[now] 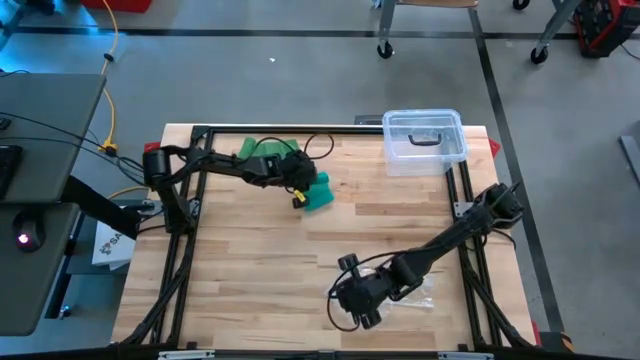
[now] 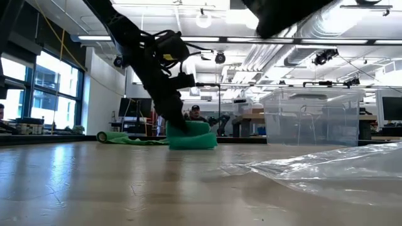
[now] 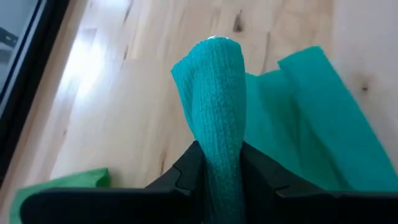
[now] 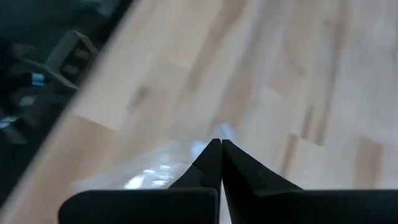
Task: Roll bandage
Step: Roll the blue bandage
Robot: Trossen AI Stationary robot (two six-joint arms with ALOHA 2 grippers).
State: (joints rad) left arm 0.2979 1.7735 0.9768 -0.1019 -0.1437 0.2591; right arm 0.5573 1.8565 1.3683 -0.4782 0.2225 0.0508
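Note:
The green bandage [image 1: 322, 196] lies at the far middle of the table. One bunched end [image 2: 192, 135] rests on the wood and a separate green cloth lies toward the far left [image 1: 262, 148]. My left gripper [image 3: 221, 167] is shut on the bunched end, and it also shows in the high view [image 1: 300, 192]. My right gripper [image 4: 221, 149] is shut with nothing between its fingers. It hangs above the table's near side [image 1: 356, 303], over a clear plastic wrapper [image 4: 155, 171]. My left gripper pinches an upstanding, doubled-over ridge of the bandage [image 3: 217, 134] between its two fingers [image 3: 186, 169]. The fingers slant downward from the table's left. The ridge stands up between them, and the rest of the bunch [image 2: 195, 142] sits on the table.
A clear lidded plastic bin [image 1: 425, 140] stands at the far right corner. The crumpled clear wrapper [image 1: 415, 296] lies near the front, right of my right gripper, and fills the low view's lower right [image 2: 333, 166]. Bare wood lies at the middle and near left [image 1: 250, 270].

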